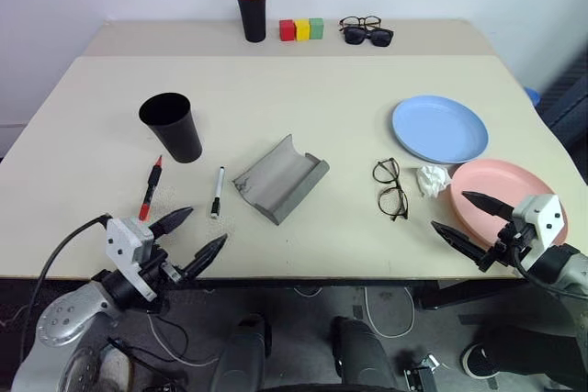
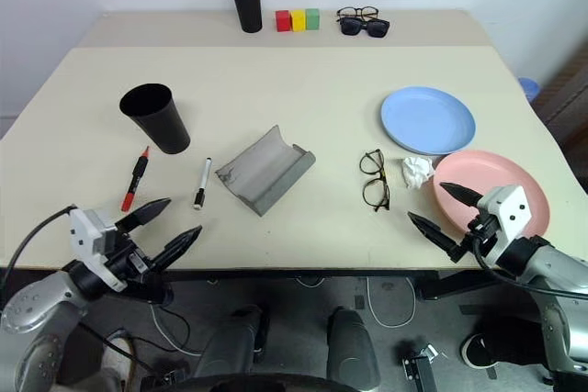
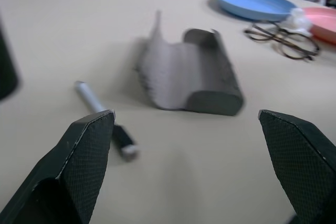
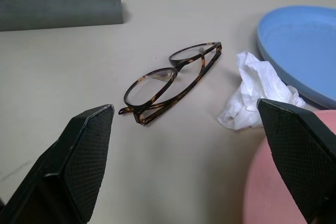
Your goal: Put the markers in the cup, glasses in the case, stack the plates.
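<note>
Right now I'm seeing the black cup (image 1: 172, 125) standing empty and the grey case (image 1: 280, 177) lying open and empty on the desk (image 1: 303, 98). I'm holding both arms low at the near edge, left gripper (image 1: 197, 239) and right gripper (image 1: 462, 219) spread wide, gripping nothing. The red marker (image 1: 150, 189) and white marker (image 1: 217, 192) are lying just beyond the left gripper, the glasses (image 1: 390, 188) beside the right, near the blue plate (image 1: 439, 128) and pink plate (image 1: 501, 192).
</note>
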Controlling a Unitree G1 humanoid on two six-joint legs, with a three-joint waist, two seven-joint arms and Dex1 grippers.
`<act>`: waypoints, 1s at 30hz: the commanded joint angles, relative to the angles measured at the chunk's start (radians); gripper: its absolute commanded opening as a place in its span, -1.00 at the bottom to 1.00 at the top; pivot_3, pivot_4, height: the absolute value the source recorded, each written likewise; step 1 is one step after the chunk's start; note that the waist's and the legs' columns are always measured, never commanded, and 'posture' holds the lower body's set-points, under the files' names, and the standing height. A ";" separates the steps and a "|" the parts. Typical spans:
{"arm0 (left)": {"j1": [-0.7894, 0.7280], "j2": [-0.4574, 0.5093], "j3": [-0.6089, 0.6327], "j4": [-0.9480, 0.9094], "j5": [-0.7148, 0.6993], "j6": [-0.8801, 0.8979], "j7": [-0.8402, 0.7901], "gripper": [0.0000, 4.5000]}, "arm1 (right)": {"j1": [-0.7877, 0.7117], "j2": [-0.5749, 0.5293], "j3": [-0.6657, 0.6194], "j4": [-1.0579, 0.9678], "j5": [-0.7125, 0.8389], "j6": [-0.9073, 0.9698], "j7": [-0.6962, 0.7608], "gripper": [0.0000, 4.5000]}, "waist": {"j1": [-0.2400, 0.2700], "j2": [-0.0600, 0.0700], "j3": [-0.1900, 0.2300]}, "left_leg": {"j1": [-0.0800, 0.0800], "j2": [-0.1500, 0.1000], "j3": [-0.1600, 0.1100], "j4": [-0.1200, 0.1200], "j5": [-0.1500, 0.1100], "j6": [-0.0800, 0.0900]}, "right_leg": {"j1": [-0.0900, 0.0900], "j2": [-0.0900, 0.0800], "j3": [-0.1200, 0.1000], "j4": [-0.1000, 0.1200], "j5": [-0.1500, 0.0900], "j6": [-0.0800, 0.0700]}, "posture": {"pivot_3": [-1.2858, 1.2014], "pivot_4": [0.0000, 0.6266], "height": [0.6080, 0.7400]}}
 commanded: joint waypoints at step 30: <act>-0.122 0.008 0.067 0.100 0.036 0.016 0.105 1.00 | -0.125 0.010 0.112 -0.082 0.018 -0.115 0.139 0.98 | -0.003 -0.002 -0.002 | 0.003 0.001 0.002 0.001 0.000 0.000 | 0.001 0.000 0.001 0.003 0.000 0.000 | 0.03 -0.52 1.00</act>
